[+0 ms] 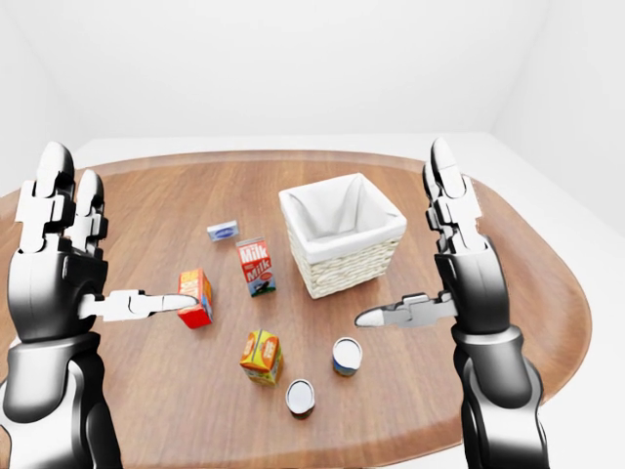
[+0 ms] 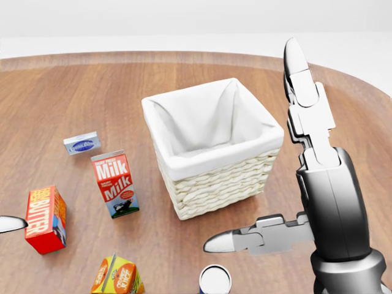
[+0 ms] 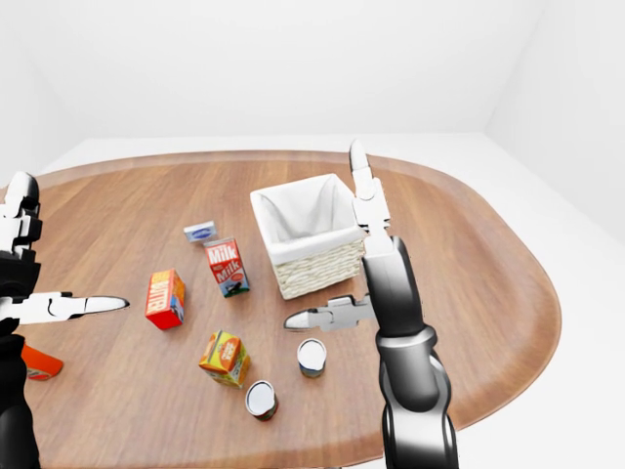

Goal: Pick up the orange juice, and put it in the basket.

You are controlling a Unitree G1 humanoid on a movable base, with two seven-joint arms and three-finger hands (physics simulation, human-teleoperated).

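1. The worktop (image 1: 508,293) is a broad wooden oval that carries everything we can see.
2. Our right hand (image 1: 459,264) and left hand (image 1: 59,264) are both raised above it, fingers (image 1: 444,181) spread wide and holding nothing.
3. The basket (image 1: 342,234), wicker with a white lining, stands upright near the middle of the worktop and looks empty.
4. The orange juice (image 1: 262,356) stands upright well below the basket in the left-eye view, between the two hands and touched by neither.
5. A milk carton (image 1: 256,266) and a red box (image 1: 195,297) stand apart from the juice.
6. Two cans (image 1: 347,356) sit just to the right of the juice.
7. We judge the reach has not begun; next the right hand must come down and leftward to the juice, clear of the cans.
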